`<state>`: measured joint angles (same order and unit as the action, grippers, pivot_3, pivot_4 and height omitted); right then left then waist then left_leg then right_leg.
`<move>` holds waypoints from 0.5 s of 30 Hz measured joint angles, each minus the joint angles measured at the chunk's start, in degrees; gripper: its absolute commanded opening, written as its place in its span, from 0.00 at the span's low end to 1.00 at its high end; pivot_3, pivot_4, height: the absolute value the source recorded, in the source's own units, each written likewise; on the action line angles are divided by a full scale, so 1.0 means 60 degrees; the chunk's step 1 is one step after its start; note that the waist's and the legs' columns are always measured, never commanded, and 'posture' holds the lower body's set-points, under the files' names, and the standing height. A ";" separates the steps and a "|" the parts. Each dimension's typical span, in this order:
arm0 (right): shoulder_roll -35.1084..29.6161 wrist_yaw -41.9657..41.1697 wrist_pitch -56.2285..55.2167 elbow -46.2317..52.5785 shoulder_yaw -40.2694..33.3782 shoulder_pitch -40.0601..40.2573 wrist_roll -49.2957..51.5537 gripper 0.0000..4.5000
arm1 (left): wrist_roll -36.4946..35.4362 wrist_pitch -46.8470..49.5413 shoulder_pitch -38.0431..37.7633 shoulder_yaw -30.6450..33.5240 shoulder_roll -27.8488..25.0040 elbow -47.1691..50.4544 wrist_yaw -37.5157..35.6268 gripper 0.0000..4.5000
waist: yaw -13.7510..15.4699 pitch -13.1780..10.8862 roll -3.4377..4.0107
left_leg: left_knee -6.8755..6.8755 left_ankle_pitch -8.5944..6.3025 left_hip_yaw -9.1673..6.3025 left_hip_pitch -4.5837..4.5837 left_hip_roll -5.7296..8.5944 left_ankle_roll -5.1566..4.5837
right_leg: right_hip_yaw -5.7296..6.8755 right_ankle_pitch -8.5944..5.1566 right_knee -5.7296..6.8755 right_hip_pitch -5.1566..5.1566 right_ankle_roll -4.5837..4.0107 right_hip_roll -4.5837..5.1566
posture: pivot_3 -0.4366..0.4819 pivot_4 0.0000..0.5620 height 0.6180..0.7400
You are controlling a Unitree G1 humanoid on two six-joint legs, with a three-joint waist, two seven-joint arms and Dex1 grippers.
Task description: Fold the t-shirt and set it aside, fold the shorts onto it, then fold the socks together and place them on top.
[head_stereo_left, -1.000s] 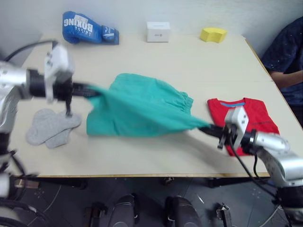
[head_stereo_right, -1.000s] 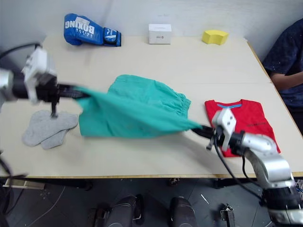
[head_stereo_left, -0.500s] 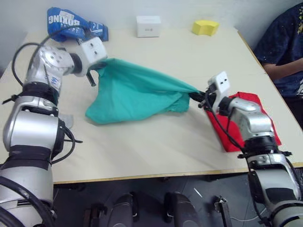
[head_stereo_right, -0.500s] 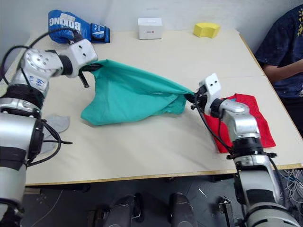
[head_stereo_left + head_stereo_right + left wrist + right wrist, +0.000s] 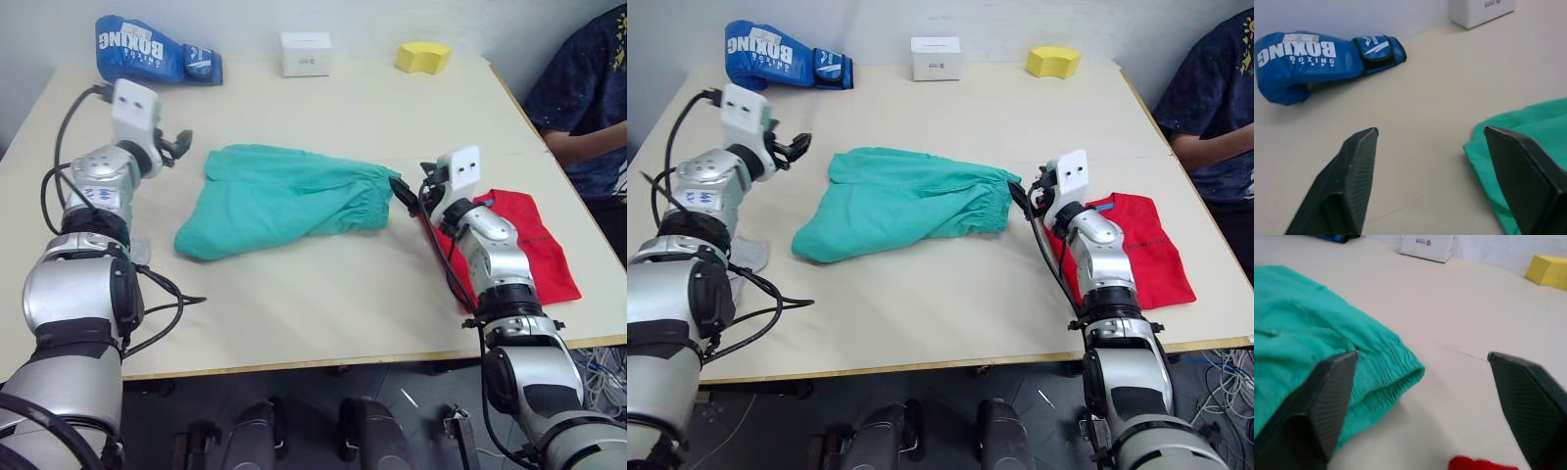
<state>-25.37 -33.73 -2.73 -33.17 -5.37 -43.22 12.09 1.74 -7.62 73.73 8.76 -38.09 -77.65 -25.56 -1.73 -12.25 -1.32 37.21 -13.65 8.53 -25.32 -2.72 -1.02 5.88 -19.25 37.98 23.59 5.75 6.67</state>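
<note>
From the head cameras, you have the shorts (image 5: pixel 284 199) lying folded once in the middle of the table (image 5: pixel 323 304), with the gathered waistband at the robot's right end and a rounded, slightly bunched corner at the left. The t-shirt (image 5: pixel 519 245) is folded and sits at the right edge of the table, partly behind the right forearm. A bit of the socks (image 5: pixel 747 255) peeks out by the left arm. Your left gripper (image 5: pixel 174 147) hangs spread and empty just beside the shorts' far left corner; your right gripper (image 5: pixel 404 193) is spread and empty too, close to the waistband. A person's sleeve (image 5: pixel 588 88) shows at the far right, so keep your swing toward the shirt low and short.

In the left wrist view, the fingers (image 5: pixel 1354 171) stand wide apart with the green edge near one of them and the boxing glove (image 5: pixel 1317 54) beyond. I'd smooth that bunched corner before folding again.

In the right wrist view, the waistband hem (image 5: pixel 1396 367) lies between the spread fingers (image 5: pixel 1327 396), and a sliver of red sits nearby. Pinch both layers of the waistband together, not just the top one, so the fold holds when you carry the shorts onto the shirt.
</note>
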 measured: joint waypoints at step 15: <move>-0.0819 -0.1250 -0.1648 0.3521 0.2478 0.2436 -0.2672 1.00 | -0.0205 -0.2552 -0.5791 -0.1269 -0.0964 0.6876 -0.7114 0.99 | -0.0201 0.0014 -0.0007 | 0.0016 -0.0002 -0.0024 0.0044 -0.0029 0.0011 | -0.0042 0.0000 0.0030 -0.0008 0.0000 -0.0008 | 0.48 0.27 1.00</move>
<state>-30.28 -41.23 -12.62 -12.04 9.50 -28.60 -3.94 0.51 -22.94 38.98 1.14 -43.88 -36.39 -68.24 -2.93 -12.17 -1.37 37.31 -13.66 8.38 -25.05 -2.89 -0.95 5.62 -19.25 38.16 23.54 5.75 6.62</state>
